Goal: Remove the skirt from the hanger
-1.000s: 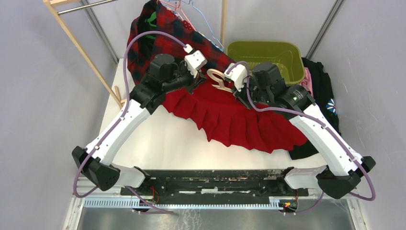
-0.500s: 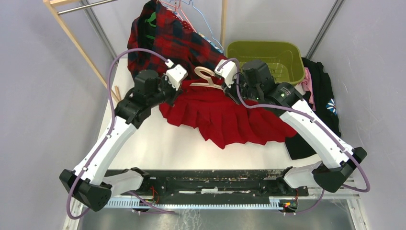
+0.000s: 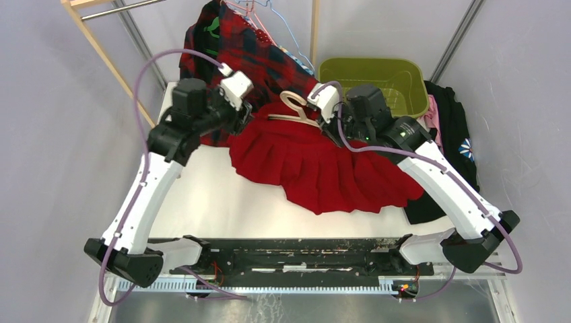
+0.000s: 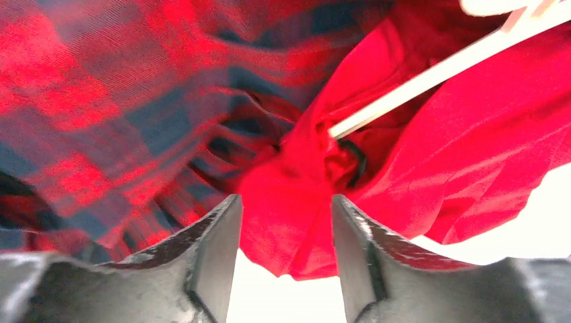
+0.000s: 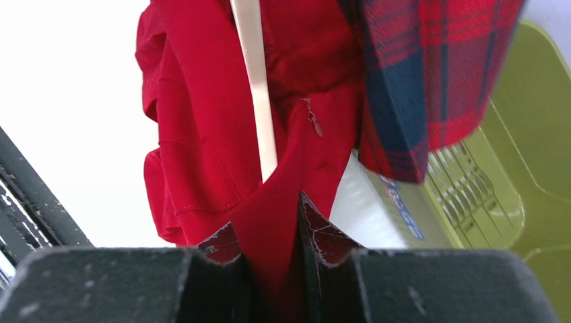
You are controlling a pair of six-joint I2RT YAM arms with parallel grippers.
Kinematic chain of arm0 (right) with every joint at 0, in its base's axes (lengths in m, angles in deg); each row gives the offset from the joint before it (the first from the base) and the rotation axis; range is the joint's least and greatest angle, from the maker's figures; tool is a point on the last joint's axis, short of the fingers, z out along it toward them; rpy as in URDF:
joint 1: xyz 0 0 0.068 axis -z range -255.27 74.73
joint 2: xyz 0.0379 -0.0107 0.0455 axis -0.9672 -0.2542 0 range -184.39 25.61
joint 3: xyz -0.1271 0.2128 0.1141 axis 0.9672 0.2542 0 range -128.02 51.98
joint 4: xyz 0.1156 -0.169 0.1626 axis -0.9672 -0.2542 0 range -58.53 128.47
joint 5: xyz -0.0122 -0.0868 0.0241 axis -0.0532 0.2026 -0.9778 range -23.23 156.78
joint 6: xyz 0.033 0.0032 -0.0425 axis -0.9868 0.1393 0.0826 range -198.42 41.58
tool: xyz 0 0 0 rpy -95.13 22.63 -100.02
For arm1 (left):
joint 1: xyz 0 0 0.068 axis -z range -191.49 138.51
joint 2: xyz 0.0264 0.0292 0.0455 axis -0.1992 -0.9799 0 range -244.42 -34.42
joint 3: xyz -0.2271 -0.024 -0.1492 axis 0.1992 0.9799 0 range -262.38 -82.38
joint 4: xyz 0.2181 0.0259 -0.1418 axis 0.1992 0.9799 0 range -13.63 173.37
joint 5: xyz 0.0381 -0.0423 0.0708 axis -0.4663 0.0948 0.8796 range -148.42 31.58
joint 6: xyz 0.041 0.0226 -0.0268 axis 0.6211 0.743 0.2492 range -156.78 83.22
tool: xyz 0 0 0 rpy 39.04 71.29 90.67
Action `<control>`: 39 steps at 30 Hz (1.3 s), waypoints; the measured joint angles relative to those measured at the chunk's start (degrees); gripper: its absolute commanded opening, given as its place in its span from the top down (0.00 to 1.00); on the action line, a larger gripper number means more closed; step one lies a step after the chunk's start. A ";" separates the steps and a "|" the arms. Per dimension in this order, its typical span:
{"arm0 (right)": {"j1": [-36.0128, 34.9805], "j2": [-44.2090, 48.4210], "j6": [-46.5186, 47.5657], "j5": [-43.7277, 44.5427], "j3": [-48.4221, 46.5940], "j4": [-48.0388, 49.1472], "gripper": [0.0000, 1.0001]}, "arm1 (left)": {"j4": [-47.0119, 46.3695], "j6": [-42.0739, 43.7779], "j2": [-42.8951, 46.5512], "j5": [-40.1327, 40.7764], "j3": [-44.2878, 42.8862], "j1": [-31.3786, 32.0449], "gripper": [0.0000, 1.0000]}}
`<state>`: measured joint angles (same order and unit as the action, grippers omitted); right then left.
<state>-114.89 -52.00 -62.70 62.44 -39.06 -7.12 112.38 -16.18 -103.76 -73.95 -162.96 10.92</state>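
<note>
Operator: Where is the skirt [image 3: 316,161] found, and how are the pincers set?

Observer: It is held up above the table [image 3: 202,195], with its waist on the wooden hanger [image 3: 294,108] at the far side, just in front of the plaid garment [image 3: 249,47]. The right gripper [image 5: 269,225] is closed on a fold of red cloth at the right end of the waist. The left gripper [image 4: 284,202] is held partly open with nothing between its jaws. It is just short of the waist's left end, where the hanger bar comes out of the cloth.

Operator: What could go wrong from here?

Observer: If the cloth is pulled while the hanger is not held, both are likely to be dragged together and nothing is freed. The left jaws could also be closed on plaid cloth by mistake, since it lies touching the red waist there. A small dark loop [image 4: 353,161] near the bar's end may be caught on it, though that is not seen clearly.

Operator: Is any writing to be read?

Observer: Blue lettering is seen on a white surface beside the green basket [image 5: 532,155], but it is too blurred to be read.
</note>
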 measured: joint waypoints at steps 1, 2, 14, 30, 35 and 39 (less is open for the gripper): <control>0.44 0.35 0.11 0.35 0.00 -0.63 0.99 | 0.66 0.31 -0.11 -0.52 -2.16 -0.57 0.34; 1.07 0.96 0.17 0.81 0.00 -1.68 0.99 | 1.42 0.61 -0.13 -1.64 -5.40 -1.40 0.31; 2.01 2.16 0.17 -0.33 0.00 -5.55 0.99 | -6.75 -0.39 0.92 -27.47 -9.38 -1.42 0.34; 1.40 2.19 0.13 -5.97 -2.27 -8.63 0.99 | -12.79 -2.23 -10.93 -38.97 -10.40 4.15 0.40; 1.05 2.16 0.15 -6.23 -3.91 -9.60 0.99 | -15.45 -4.02 -13.00 -41.35 -10.47 5.42 0.40; 0.76 2.16 0.24 -6.16 -5.73 -9.94 0.99 | -16.59 -4.85 -14.36 -42.40 -9.70 6.08 0.40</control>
<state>-114.12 -49.83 -62.46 56.27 -44.79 -17.06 95.79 -21.04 -118.12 -116.35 -172.66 17.00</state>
